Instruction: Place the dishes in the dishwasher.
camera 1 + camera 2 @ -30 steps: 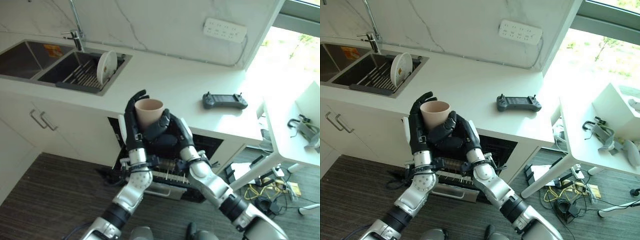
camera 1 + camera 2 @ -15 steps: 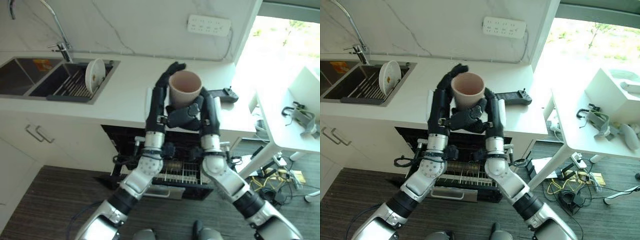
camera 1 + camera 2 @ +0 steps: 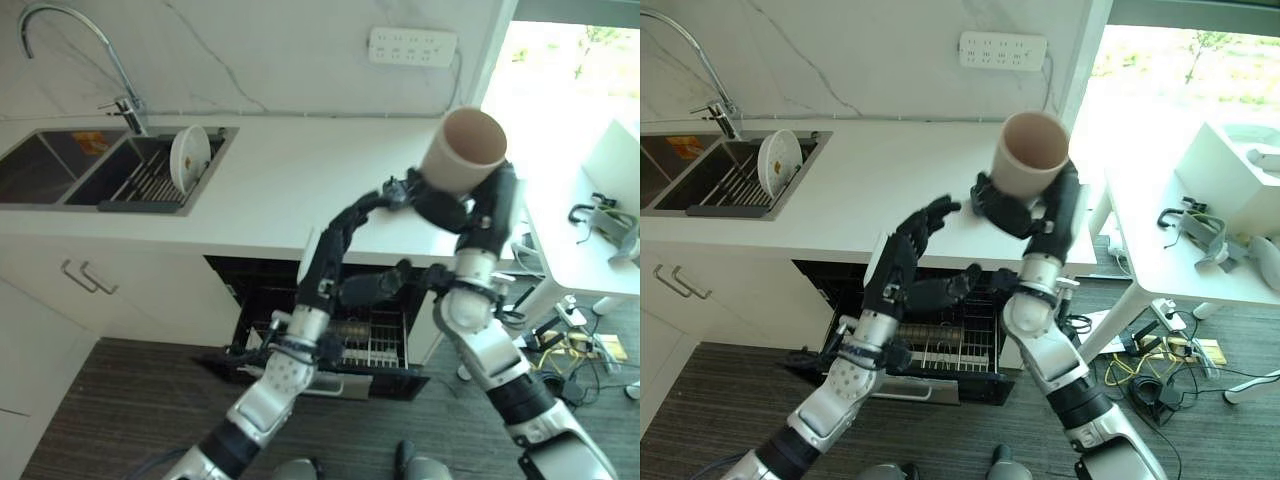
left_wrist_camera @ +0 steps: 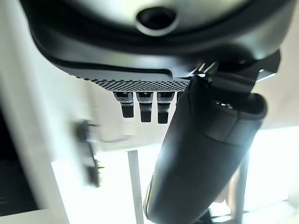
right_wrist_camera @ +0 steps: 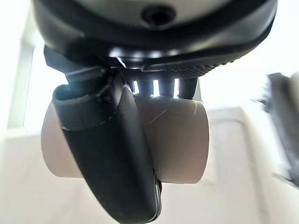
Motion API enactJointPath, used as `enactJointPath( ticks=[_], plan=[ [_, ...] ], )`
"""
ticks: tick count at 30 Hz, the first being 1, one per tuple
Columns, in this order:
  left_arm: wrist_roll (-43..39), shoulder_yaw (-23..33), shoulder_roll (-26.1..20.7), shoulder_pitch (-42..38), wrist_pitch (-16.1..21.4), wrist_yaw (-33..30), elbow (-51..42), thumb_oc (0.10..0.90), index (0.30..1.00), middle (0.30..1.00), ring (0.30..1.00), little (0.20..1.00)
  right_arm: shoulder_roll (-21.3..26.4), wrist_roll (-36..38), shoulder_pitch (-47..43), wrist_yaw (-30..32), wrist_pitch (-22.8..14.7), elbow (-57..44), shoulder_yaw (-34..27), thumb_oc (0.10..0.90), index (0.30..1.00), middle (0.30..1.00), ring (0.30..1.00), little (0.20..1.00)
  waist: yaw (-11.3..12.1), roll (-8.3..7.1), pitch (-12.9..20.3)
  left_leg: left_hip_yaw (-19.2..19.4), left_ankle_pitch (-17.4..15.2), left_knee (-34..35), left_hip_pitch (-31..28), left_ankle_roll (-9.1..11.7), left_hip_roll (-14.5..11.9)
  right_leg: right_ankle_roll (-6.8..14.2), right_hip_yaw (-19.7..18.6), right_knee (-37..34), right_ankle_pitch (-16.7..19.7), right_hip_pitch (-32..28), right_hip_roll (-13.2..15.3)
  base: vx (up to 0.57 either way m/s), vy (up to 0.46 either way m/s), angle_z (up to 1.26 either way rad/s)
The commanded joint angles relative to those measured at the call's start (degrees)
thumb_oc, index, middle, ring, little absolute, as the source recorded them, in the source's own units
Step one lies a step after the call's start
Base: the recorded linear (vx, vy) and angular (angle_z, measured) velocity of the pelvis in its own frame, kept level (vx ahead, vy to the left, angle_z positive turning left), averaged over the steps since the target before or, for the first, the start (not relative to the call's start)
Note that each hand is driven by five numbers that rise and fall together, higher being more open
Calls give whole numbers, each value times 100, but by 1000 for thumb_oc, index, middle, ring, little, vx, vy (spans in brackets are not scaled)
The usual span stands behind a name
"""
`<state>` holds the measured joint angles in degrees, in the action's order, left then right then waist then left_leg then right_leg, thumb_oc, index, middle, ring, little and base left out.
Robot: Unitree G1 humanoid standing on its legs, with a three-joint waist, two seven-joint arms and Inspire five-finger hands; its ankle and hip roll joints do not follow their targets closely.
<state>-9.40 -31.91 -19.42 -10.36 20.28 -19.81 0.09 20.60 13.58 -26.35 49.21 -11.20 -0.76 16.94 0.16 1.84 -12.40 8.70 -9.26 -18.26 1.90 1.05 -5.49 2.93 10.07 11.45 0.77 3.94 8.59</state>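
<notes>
A beige cup [image 3: 466,150] is held high above the counter's right end, its mouth tilted toward me. My right hand [image 3: 455,207] is shut on the cup [image 5: 180,140], thumb across its side. My left hand [image 3: 902,255] hangs lower, to the cup's left, fingers straight and holding nothing. The dishwasher [image 3: 380,345] stands open under the counter with its wire rack [image 3: 940,350] pulled out below both hands. A white plate [image 3: 188,151] stands on edge in the sink rack.
The sink [image 3: 110,170] with its tap [image 3: 120,95] lies at the far left of the white counter [image 3: 280,190]. A power strip [image 3: 412,47] hangs on the wall. A white table [image 3: 1180,250] stands to the right, cables on the floor below.
My right hand has carried the cup up and to the right, away from my left hand. The left hand has let go and come away with fingers straight. The camera has also shifted.
</notes>
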Motion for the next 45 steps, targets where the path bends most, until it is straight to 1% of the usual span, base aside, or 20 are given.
enactJointPath(
  ticks=[1, 4, 7, 8, 9, 10, 11, 12, 14, 15, 18, 20, 22, 23, 25, 29, 34, 36, 42, 45],
  plan=[
    [12, -141, 70, -420, 548, 22, -541, 800, 900, 900, 900, 900, 86, -252, -705, -143, -751, -623, -349, 400, 300, 300, 300, 300, 149, -77, 371, 17, -744, 107, 24, -177, 6, 141, 215, 574, -1520, -295, 142, 0, -11, -9],
    [55, 32, -11, -258, 590, -57, -569, 800, 900, 900, 900, 900, 181, -199, -470, -330, -838, -731, -377, 400, 300, 300, 300, 300, 152, -79, 383, -2, -743, 107, 38, -177, 14, 137, 193, 574, -1526, -278, 125, -1, -12, -9],
    [93, 238, -80, -77, 616, -99, -608, 800, 900, 900, 900, 900, 272, -37, -220, -575, -1018, -823, -418, 400, 300, 300, 300, 300, 165, -77, 397, -26, -747, 107, 53, -177, 27, 139, 182, 574, -1533, -262, 113, -2, -5, -2],
    [130, 454, -148, 86, 633, -140, -638, 800, 900, 900, 900, 900, 322, 455, 58, -1240, -1236, -928, -433, 400, 300, 300, 300, 300, 178, -76, 399, -43, -734, 107, 75, -170, 27, 139, 194, 574, -1533, -249, 109, 0, 0, 0],
    [145, 540, -180, 139, 659, -142, -640, 800, 900, 900, 900, 900, 355, 553, 170, -1428, -1278, -964, -427, 400, 300, 300, 300, 300, 184, -75, 395, -53, -729, 107, 87, -165, 28, 139, 197, 574, -1537, -244, 108, 0, 0, 0],
    [208, 700, -224, 272, 698, -204, -647, 800, 900, 900, 900, 900, 399, 729, 394, -1840, -1307, -1054, -427, 400, 300, 300, 300, 300, 191, -72, 394, -60, -721, 107, 108, -159, 24, 145, 217, 574, -1539, -236, 114, 0, 0, 0],
    [217, 746, -236, 313, 702, -221, -656, 800, 900, 900, 900, 900, 411, 763, 459, -1944, -1318, -1079, -432, 400, 300, 300, 300, 300, 191, -73, 398, -62, -720, 107, 113, -158, 23, 146, 223, 574, -1539, -235, 115, 0, 0, 0],
    [177, 989, -292, 509, 738, -185, -676, 800, 900, 900, 900, 900, 451, 907, 792, -2353, -1284, -1205, -442, 400, 300, 300, 300, 300, 192, -76, 408, -62, -710, 107, 133, -146, 15, 153, 238, 574, -1542, -227, 122, 0, 0, 0],
    [254, 1261, -377, 730, 834, -99, -663, 800, 900, 900, 900, 900, 469, 978, 1219, -2751, -1304, -1311, -427, 400, 300, 300, 300, 300, 184, -75, 414, -46, -700, 107, 146, -137, -6, 161, 263, 574, -1540, -228, 133, 0, 0, 0],
    [277, 1506, -438, 901, 878, 107, -684, 800, 900, 900, 900, 900, 478, 1035, 1538, -3067, -1336, -1356, -474, 400, 300, 300, 300, 300, 178, -72, 423, -20, -683, 107, 165, -129, -32, 170, 294, 574, -1534, -220, 149, -4, -3, 5],
    [345, 1976, -604, 1262, 973, 572, -679, 800, 900, 900, 900, 900, 411, 1112, 2079, -3787, -1370, -1394, -552, 400, 300, 300, 300, 300, 141, -48, 449, -7, -634, 107, 217, -104, -68, 194, 364, 574, -1520, -201, 183, -7, 7, 9],
    [413, 2084, -674, 1350, 959, 725, -657, 800, 900, 900, 900, 900, 413, 1095, 2197, -3968, -1359, -1372, -555, 400, 300, 300, 300, 300, 135, -38, 458, -11, -622, 107, 233, -100, -74, 203, 394, 574, -1521, -201, 197, -1, 17, 9],
    [542, 2265, -795, 1517, 1037, 916, -625, 800, 900, 900, 900, 900, 477, 1113, 2365, -4215, -1308, -1341, -550, 400, 300, 300, 300, 300, 143, -12, 446, -22, -601, 107, 253, -88, -81, 222, 441, 574, -1520, -212, 223, 22, 37, 15],
    [648, 2465, -965, 1740, 1025, 1241, -564, 800, 900, 900, 900, 900, 553, 1119, 2511, -4509, -1268, -1255, -569, 400, 300, 300, 300, 300, 168, 19, 427, -34, -595, 107, 264, -66, -86, 253, 504, 574, -1534, -239, 259, 41, 43, 18],
    [737, 2539, -1055, 1854, 950, 1446, -488, 800, 900, 900, 900, 900, 595, 1120, 2566, -4633, -1242, -1218, -577, 400, 300, 300, 300, 300, 186, 35, 429, -39, -583, 107, 284, -57, -86, 266, 539, 574, -1532, -235, 276, 33, 29, 14],
    [1197, 2635, -1351, 2201, 1088, 1740, -210, 800, 900, 900, 900, 900, 735, 1118, 2648, -4899, -1121, -1017, -510, 400, 300, 300, 300, 300, 252, 94, 411, -84, -555, 107, 339, -34, -73, 288, 599, 574, -1542, -225, 306, 28, 28, 4],
    [1746, 2512, -1638, 2265, 1177, 1600, 258, 800, 900, 900, 900, 900, 908, 523, 2537, -4916, -1306, -568, -281, 400, 300, 300, 300, 300, 299, 148, 408, -120, -534, 107, 368, -17, -60, 301, 647, 574, -1555, -230, 338, 42, 40, 3],
    [2161, 2288, -1861, 2184, 1226, 1489, 603, 800, 900, 900, 900, 900, 990, 354, 2348, -4846, -1349, -180, -119, 400, 300, 300, 300, 300, 342, 182, 414, -163, -521, 107, 392, 0, -50, 309, 678, 574, -1563, -229, 367, 80, 47, 3],
    [2790, 1952, -2246, 1973, 1090, 1387, 944, 800, 900, 900, 900, 900, 1179, 169, 2029, -4749, -1245, 198, 63, 400, 300, 300, 300, 300, 409, 234, 362, -239, -508, 107, 445, 7, -10, 348, 728, 574, -1552, -209, 440, 65, 42, 13],
    [3184, 1742, -2394, 1835, 971, 1084, 1126, 800, 900, 900, 900, 900, 1277, 74, 1869, -4801, -1146, 358, 175, 400, 300, 300, 300, 300, 439, 270, 298, -286, -486, 107, 505, 16, 19, 370, 734, 574, -1531, -170, 484, 43, 51, 8]
  ],
)
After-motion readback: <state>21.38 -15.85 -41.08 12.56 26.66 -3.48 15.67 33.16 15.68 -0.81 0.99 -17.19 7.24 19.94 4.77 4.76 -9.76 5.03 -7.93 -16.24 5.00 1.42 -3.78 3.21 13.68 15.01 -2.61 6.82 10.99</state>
